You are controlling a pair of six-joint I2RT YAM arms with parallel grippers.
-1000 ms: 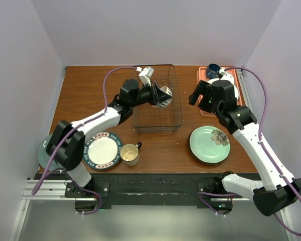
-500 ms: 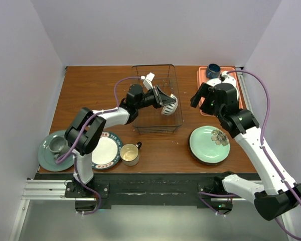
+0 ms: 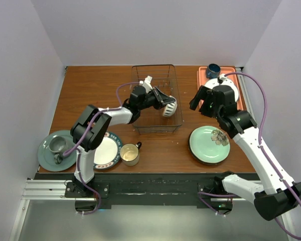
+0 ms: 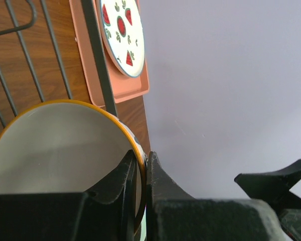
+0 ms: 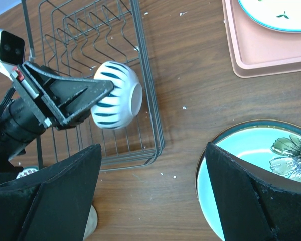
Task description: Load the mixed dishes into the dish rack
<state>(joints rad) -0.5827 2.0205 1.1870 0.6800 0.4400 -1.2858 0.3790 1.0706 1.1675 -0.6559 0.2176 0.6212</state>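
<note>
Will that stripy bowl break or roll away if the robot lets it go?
It looks like glazed pottery, so the striped bowl would probably chip if dropped. Its round side may roll on the thin dish rack wires. The left jaws pinch only its rim, so it might slip.

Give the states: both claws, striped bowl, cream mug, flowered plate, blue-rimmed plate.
Small striped ceramic bowl: held over dark wire rack
Cream mug: upright on table
Pale green flowered plate: lying flat
Blue-rimmed white plate: lying flat
Left claw: shut on bowl
Right claw: open, empty
</note>
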